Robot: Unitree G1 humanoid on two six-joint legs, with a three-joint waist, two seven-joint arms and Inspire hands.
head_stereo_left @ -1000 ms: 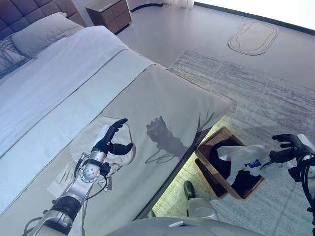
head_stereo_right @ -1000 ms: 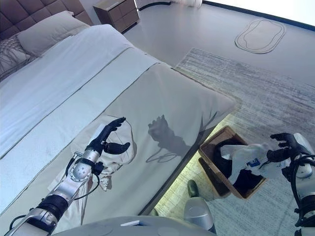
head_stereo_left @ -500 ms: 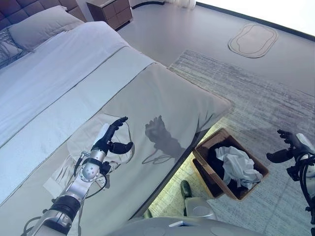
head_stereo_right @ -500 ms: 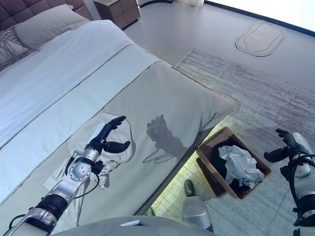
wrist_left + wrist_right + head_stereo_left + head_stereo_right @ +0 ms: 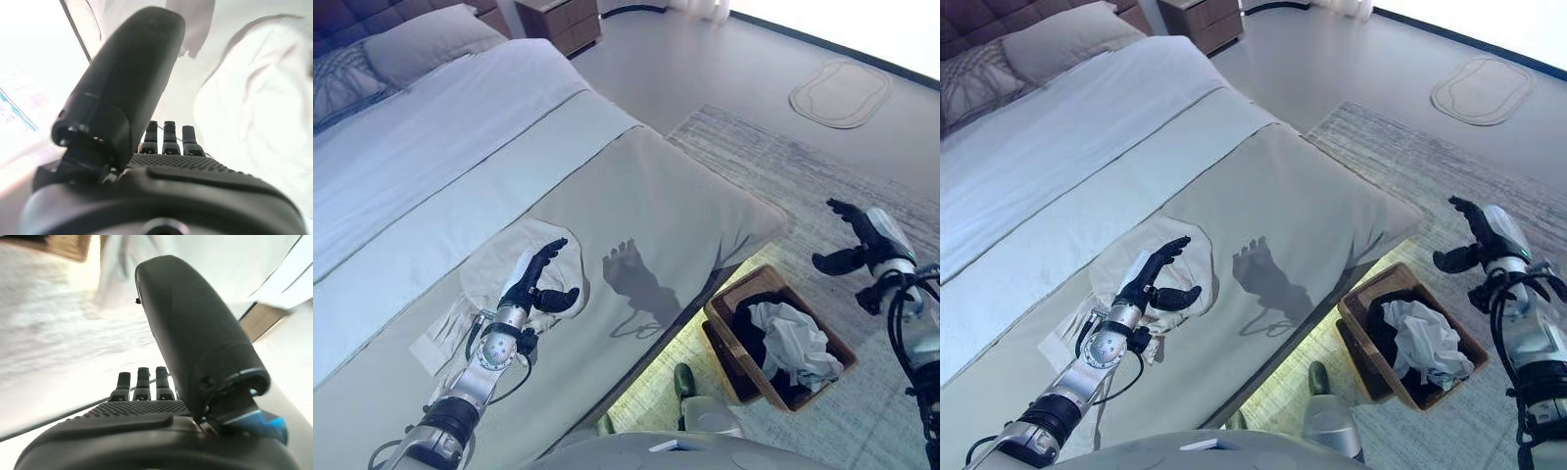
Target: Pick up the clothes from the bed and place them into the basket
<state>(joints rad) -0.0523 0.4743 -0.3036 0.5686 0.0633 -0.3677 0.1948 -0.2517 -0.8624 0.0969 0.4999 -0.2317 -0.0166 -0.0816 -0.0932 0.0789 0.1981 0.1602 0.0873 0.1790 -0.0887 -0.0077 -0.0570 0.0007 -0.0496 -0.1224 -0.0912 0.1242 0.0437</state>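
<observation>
the left hand (image 5: 536, 284) hangs over the near part of the bed (image 5: 636, 196), its fingers straight and its thumb spread, grasping nothing. right under it a pale piece of clothing (image 5: 494, 284) lies crumpled flat on the grey-green cover, running from beside the fingertips back toward the near left edge of the bed. the right hand (image 5: 855, 240) is up in the air at the far right, over the rug (image 5: 783, 166), also released, fingers stretched out and thumb apart, with nothing in it. the basket (image 5: 722, 311) stands on the floor just beside the bed's right edge, below and to the left of that hand; inside it a white garment (image 5: 793, 338) rests on top of dark clothes (image 5: 749, 328). pillows (image 5: 426, 39) lie at the far left head of the bed, with a nightstand (image 5: 573, 18) beyond them.
</observation>
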